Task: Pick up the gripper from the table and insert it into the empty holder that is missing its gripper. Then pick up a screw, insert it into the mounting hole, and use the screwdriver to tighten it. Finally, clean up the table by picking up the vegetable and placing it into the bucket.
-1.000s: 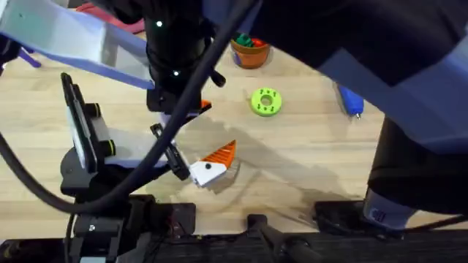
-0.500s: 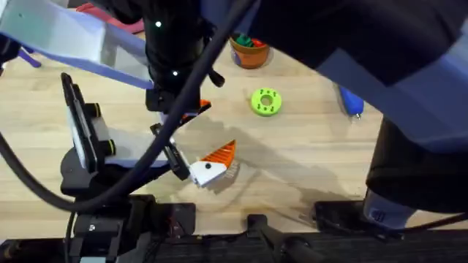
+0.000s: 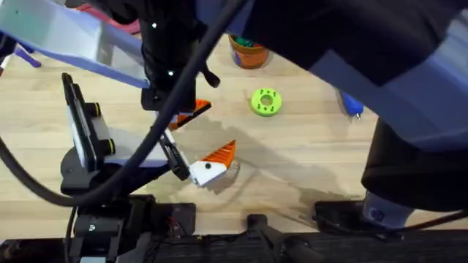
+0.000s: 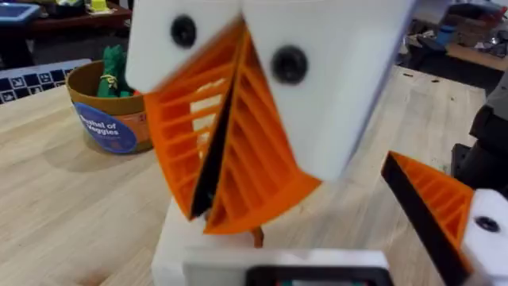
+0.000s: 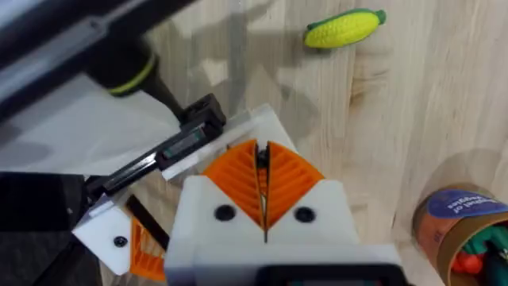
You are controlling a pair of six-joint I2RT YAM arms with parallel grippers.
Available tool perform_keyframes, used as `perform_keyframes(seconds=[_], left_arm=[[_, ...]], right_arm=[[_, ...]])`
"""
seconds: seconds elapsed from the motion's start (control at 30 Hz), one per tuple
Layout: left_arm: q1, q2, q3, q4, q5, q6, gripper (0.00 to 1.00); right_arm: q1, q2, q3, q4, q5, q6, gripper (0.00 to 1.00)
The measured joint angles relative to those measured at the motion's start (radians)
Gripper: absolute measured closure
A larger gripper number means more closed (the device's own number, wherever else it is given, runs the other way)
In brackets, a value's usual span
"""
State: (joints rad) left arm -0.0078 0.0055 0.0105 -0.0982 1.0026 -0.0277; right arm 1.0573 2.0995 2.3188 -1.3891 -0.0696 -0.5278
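My left gripper (image 3: 210,165) rests low over the table, open. One finger carries an orange tip (image 4: 432,206); the other is the white holder (image 4: 238,258) (image 5: 238,131), which carries one too. My right gripper (image 4: 210,226) (image 5: 262,159) hangs just above the holder, shut on a small dark screw. The yellow vegetable (image 5: 345,28) lies on the wood. The bucket (image 3: 248,54) (image 4: 107,115) stands at the back and the blue screwdriver (image 3: 351,101) lies at the right. The screw is at the tips of my right gripper.
A lime-green disc (image 3: 265,101) sits between the bucket and the screwdriver. A black stand (image 3: 82,128) rises at the left. Red and green toy vegetables fill the bucket. The right arm looms large and dark across the upper right of the overhead view.
The right arm has shifted slightly left. The left gripper has stayed in place.
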Motion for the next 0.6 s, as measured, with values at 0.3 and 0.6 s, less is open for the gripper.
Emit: perform_keyframes(seconds=[0.3,0.6], left_arm=[[0.000,0.000,0.000,0.000,0.000,0.000,0.015],[0.000,0.000,0.000,0.000,0.000,0.000,0.015]], right_arm=[[-0.001,0.000,0.000,-0.008,0.000,0.000,0.996],[-0.009,0.000,0.001,-0.020,0.001,0.000,0.996]])
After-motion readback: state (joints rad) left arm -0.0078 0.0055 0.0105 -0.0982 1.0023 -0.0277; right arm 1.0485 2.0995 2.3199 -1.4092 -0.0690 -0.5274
